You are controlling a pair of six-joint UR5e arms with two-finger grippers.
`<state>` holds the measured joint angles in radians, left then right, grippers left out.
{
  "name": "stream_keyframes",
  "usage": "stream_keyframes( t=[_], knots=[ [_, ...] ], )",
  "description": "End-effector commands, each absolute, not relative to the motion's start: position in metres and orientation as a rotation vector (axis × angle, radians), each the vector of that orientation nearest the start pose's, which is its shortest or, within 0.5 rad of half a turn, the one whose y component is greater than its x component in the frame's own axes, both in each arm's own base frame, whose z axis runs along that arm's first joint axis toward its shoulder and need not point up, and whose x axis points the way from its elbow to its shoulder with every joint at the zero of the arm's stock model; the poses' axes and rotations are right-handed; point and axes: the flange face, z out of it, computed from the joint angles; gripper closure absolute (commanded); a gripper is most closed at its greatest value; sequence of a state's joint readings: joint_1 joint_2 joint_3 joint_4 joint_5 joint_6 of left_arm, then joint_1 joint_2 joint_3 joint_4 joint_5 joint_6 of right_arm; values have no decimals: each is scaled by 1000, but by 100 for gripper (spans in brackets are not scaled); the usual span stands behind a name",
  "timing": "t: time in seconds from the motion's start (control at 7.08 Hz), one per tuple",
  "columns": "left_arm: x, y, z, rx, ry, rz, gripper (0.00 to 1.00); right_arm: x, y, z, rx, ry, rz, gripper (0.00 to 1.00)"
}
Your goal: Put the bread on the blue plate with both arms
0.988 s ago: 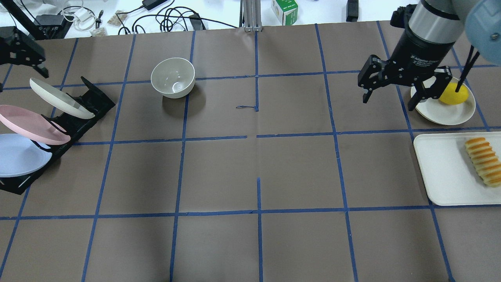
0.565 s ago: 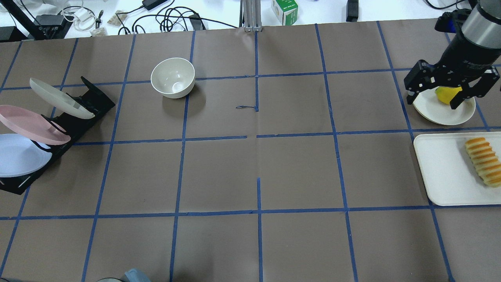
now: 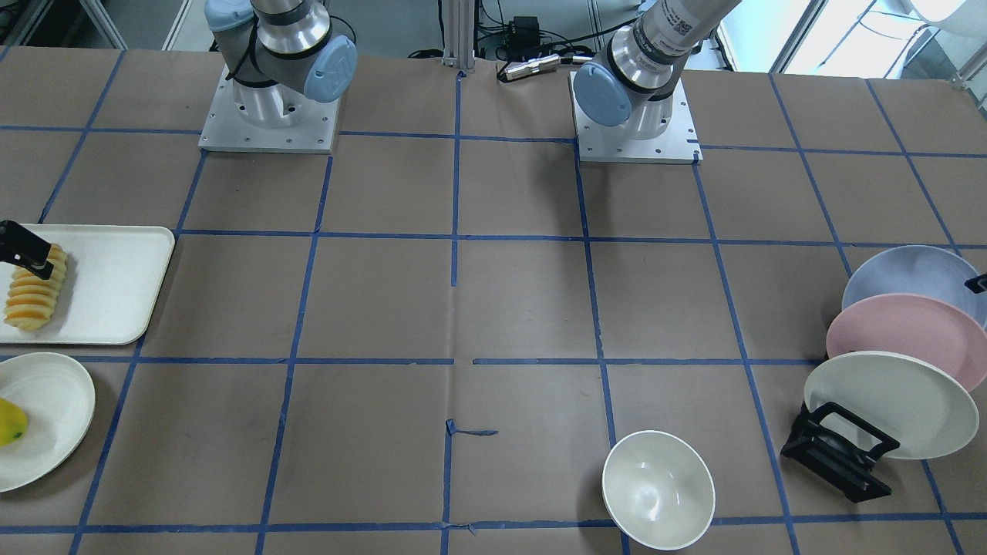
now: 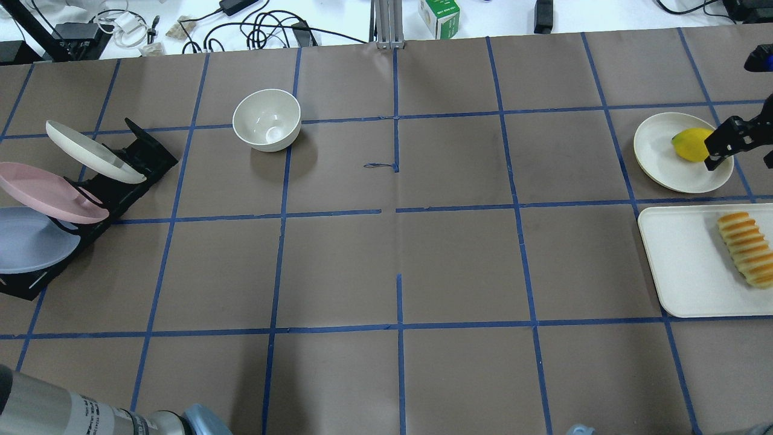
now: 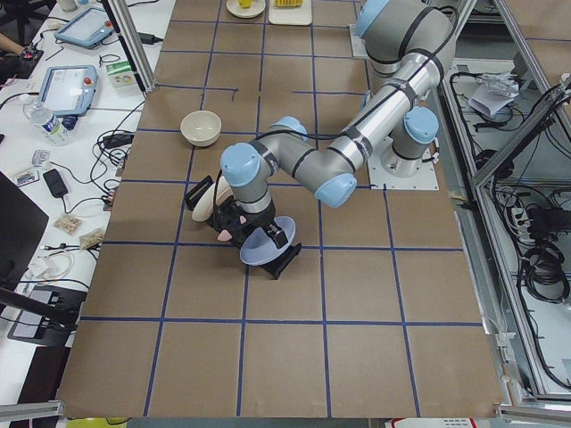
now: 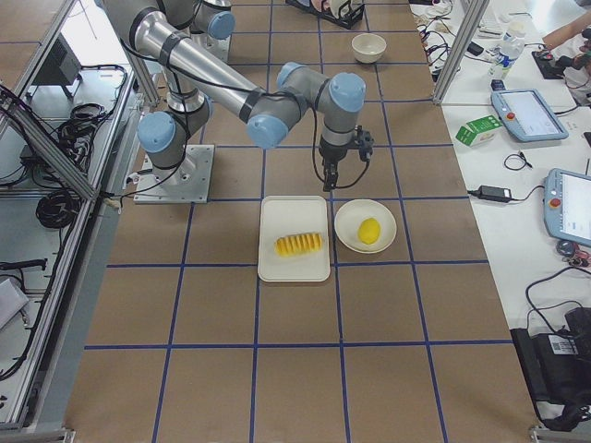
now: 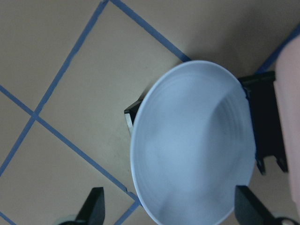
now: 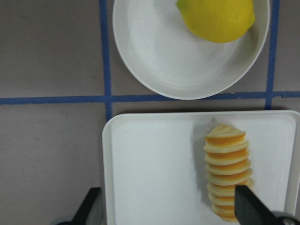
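Bread [image 4: 746, 249] sits on the white tray [image 4: 682, 266] at the bench's right edge, not yet picked up. Right gripper [image 8: 169, 208] hangs above that edge, looking down on the tray and the small plate [image 4: 658, 157] with the lemon [image 4: 691, 144]. Its fingers [image 8: 247, 205] are wide apart, holding nothing.

Blue plate [image 4: 30, 241] is tilted in the black rack [image 4: 145, 158] at the left edge, in the slot nearest the robot. Pink plate [image 4: 48, 192] is next, then the cream plate [image 4: 90, 151]. Left gripper [image 7: 171, 211] is right over the blue plate, fingers [image 7: 95, 202] spread. Can't tell if they touch it.

Bowl [image 4: 267, 119] stands toward the far edge, left of centre.
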<state>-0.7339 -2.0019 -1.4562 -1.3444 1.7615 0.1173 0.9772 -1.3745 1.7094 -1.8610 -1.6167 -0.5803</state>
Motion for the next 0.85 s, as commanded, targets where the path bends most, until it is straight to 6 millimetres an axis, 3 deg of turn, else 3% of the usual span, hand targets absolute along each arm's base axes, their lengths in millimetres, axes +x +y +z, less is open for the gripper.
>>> stream_keyframes(
  t=[0.0, 0.14, 0.28, 0.42, 0.71],
  knots=[
    [410, -512, 287, -1042, 2780, 336, 32, -278, -506, 307, 37, 3113, 157, 0],
    [412, -511, 288, -1040, 2769, 339, 50, -281, -502, 277, 28, 3076, 216, 0],
    [412, -510, 290, -1043, 2769, 339, 76, -289, -503, 249, 40, 3089, 201, 0],
    [412, -508, 295, -1041, 2770, 337, 89, -299, -500, 230, 60, 3120, 216, 0],
    [411, -504, 305, -1033, 2770, 327, 100, -304, -495, 198, 67, 3112, 342, 0]
  ],
)
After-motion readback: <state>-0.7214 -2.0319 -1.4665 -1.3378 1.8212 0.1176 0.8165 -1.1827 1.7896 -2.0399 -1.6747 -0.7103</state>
